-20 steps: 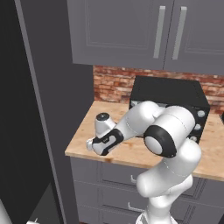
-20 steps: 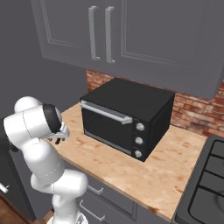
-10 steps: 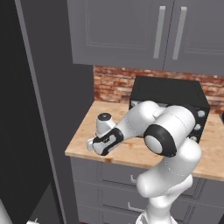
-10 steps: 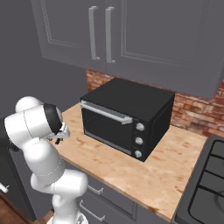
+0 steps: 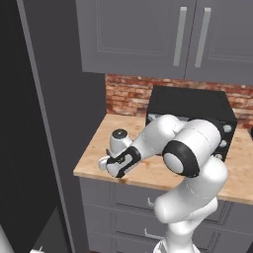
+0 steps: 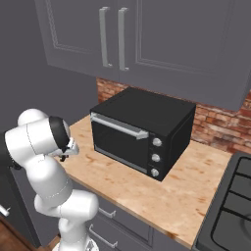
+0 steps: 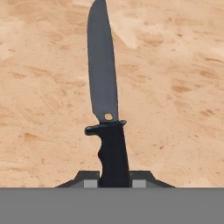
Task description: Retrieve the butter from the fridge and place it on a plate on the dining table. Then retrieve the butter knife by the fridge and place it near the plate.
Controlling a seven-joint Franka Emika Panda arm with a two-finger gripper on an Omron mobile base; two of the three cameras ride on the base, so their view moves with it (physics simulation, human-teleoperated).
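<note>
Gripper (image 7: 113, 183) clamped on handle of butter knife (image 7: 105, 109), blade flat on wood counter (image 7: 175, 87). Hand low at counter's edge, left of black microwave (image 5: 190, 111).

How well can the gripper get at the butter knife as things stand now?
Very well, it seems: the gripper is shut on the butter knife, its handle between the fingertips, and nothing else lies on the wooden counter around it.

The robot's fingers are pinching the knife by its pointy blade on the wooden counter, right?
Not quite. The gripper is shut on the knife's black handle, not its blade. The hand view shows the grey blade pointing away from the fingers, over the wooden counter.
</note>
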